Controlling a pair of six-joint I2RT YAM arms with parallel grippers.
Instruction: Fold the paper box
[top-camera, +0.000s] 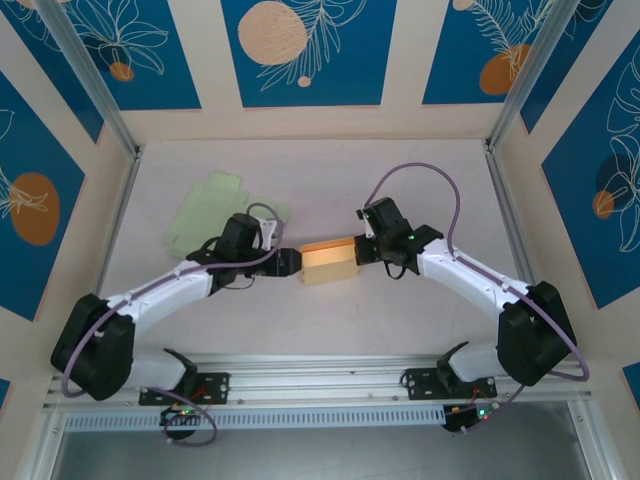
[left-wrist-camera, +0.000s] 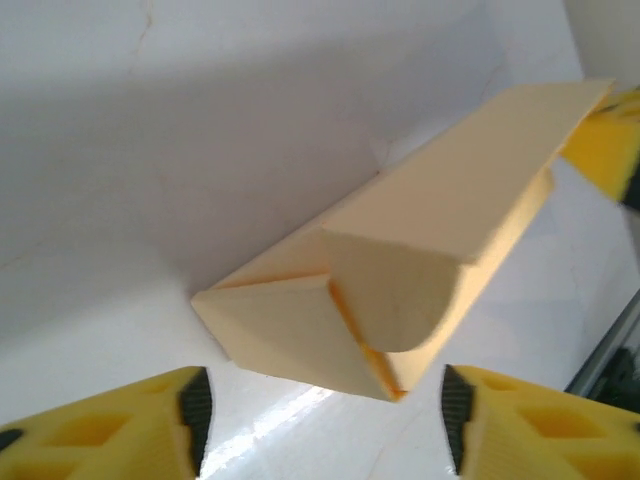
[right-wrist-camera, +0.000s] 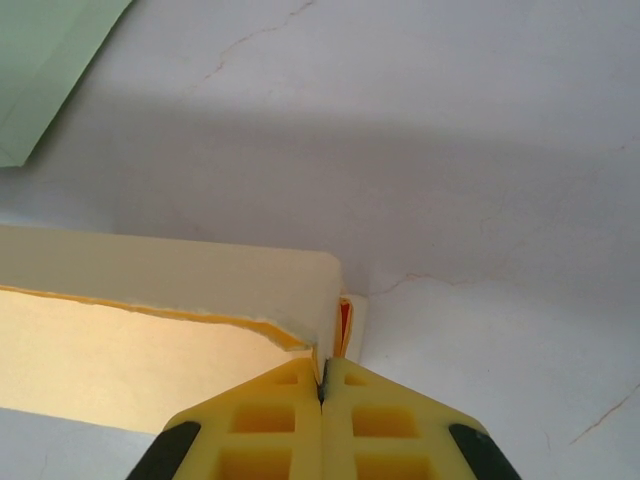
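Observation:
The paper box is a pale yellow, partly folded carton lying mid-table between both arms. My left gripper sits at its left end. In the left wrist view that gripper stands open, and the box's folded end flaps lie just ahead of the black pads without touching them. My right gripper is at the box's right end. Its fingers are shut on a thin edge of the box's end wall.
A flat pale green paper sheet lies on the table behind the left arm, and its corner shows in the right wrist view. The white table stretches back to the patterned walls.

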